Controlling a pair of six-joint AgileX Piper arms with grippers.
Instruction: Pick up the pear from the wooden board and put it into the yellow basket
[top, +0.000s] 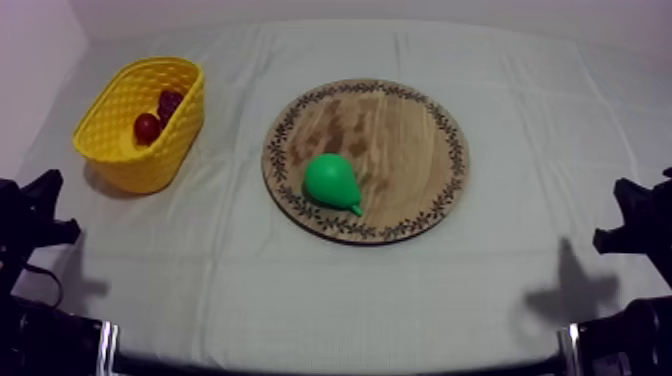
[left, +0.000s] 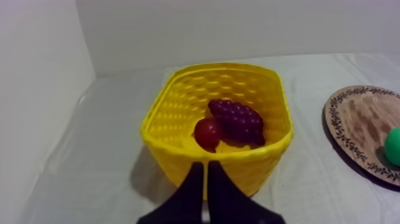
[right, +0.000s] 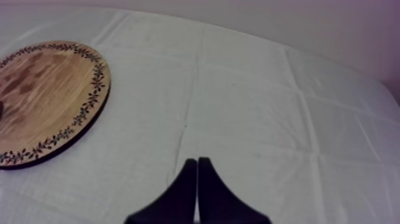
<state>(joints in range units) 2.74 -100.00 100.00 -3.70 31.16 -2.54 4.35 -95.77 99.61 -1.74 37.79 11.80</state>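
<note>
One pear (top: 330, 180) on board (top: 405, 125) (well apart from left gripper (left: 205, 164), right gripper (right: 197, 160)).

I see a green pear (top: 331, 181), a brown board (top: 400, 130) rimmed in dark, perhaps leafy, sprigs, a yellow lattice basket (top: 112, 112), purple grapes (left: 237, 119).

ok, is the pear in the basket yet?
No, the pear lies on the board, apart from the basket, which holds grapes and a small red fruit.

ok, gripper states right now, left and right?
Left gripper: shut, holding nothing, just short of the yellow basket.
Right gripper: shut, holding nothing.
</note>
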